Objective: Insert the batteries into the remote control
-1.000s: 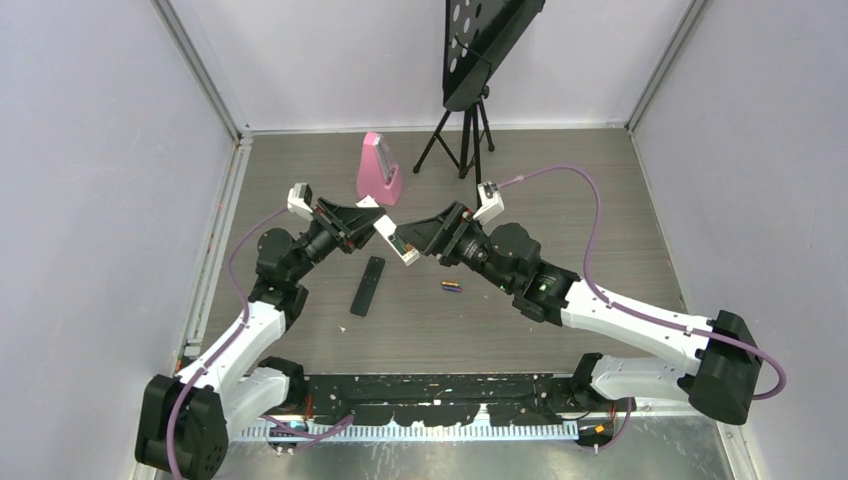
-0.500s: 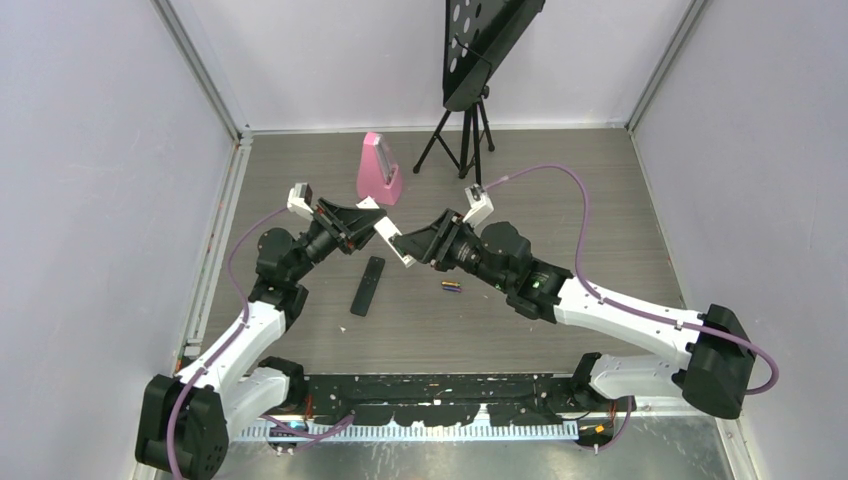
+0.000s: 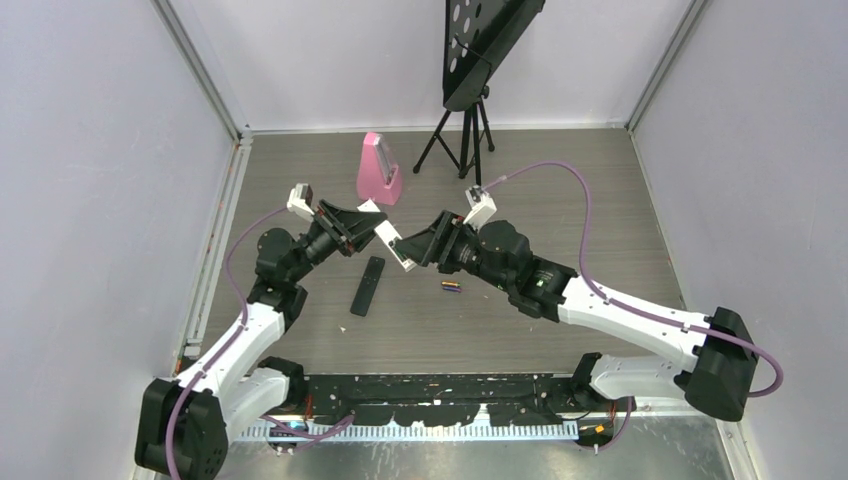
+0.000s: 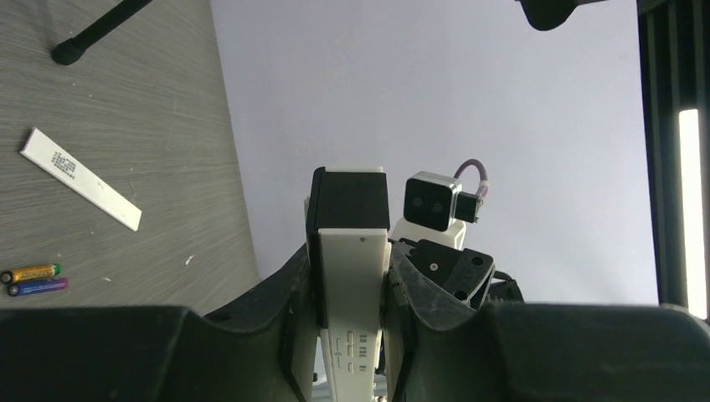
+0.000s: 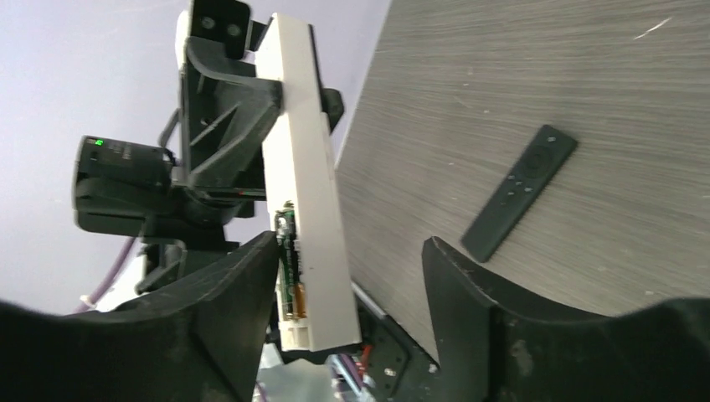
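Observation:
My left gripper (image 3: 378,232) is shut on a white remote control (image 3: 399,250) and holds it tilted in the air; in its wrist view the fingers (image 4: 427,293) clamp the remote's sides (image 4: 356,276). The remote's battery compartment is open, with a green-and-gold battery (image 5: 290,276) inside. My right gripper (image 5: 350,251) stands open around the remote's free end (image 5: 306,193): one finger (image 5: 226,301) is close to the compartment side, the other (image 5: 469,293) is well apart. Two loose batteries (image 3: 451,286), one gold and one purple, lie on the table. A black remote (image 3: 368,285) lies flat nearby.
A white cover strip (image 4: 79,177) lies on the table beyond the loose batteries (image 4: 33,279). A pink wedge-shaped object (image 3: 378,170) and a black tripod stand (image 3: 465,130) are at the back. Walls close in the table on three sides.
My right gripper has moved down a little, and its jaws narrowed and then widened again. The left gripper and the remote have barely moved.

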`<action>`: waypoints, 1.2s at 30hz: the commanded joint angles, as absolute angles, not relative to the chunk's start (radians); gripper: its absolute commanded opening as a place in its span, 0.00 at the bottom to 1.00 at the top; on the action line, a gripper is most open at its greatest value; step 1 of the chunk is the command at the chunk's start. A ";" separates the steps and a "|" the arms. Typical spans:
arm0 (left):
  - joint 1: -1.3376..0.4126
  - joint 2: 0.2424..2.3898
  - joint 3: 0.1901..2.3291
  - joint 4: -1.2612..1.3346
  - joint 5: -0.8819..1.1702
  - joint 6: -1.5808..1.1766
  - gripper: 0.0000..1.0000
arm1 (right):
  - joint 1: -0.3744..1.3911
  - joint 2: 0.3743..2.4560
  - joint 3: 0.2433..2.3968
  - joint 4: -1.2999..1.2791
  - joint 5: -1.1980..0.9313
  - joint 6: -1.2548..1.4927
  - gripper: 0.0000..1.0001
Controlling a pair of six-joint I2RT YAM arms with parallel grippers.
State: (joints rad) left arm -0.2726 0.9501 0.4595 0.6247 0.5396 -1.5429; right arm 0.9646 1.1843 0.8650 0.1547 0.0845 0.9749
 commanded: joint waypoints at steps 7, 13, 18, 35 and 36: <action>-0.270 0.860 0.457 0.424 0.589 -1.289 0.00 | 0.957 1.132 1.030 -0.138 0.070 0.657 0.85; -0.270 0.837 0.471 0.310 0.573 -1.191 0.00 | 1.043 1.304 1.222 -0.344 0.089 0.446 0.76; -0.270 0.844 0.474 0.289 0.583 -1.179 0.00 | 1.119 1.441 1.325 -0.433 0.175 0.353 0.71; -0.269 0.815 0.470 0.232 0.572 -1.181 0.10 | 1.110 1.482 1.296 -0.327 0.155 0.321 0.17; -0.268 0.815 0.474 0.218 0.569 -1.171 0.18 | 1.106 1.482 1.293 -0.335 0.157 0.318 0.16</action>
